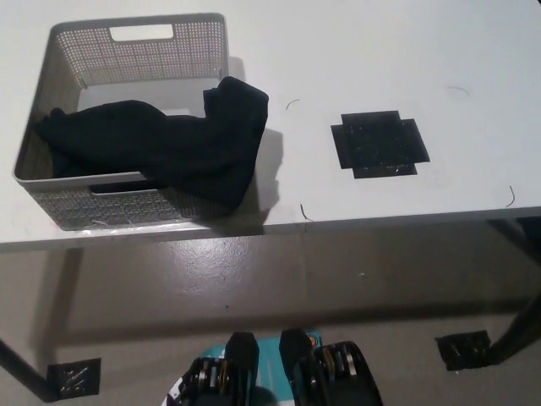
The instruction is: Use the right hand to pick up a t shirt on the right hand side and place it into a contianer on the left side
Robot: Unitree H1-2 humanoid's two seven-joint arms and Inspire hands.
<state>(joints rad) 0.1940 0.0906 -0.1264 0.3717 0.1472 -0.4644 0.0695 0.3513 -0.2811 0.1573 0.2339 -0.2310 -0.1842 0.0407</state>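
A black t-shirt (pixel 169 145) lies in the grey perforated basket (pixel 135 46) at the left of the white table. Part of the shirt hangs over the basket's right front rim onto the table. Only the tip of my left hand shows in the head view.
A black cross-shaped tape mark (pixel 379 144) sits on the white table (pixel 355 51) right of the basket. The table's front edge runs across the middle of the picture, with grey floor below. Table legs show at the lower left (pixel 25 368) and lower right (pixel 516 330).
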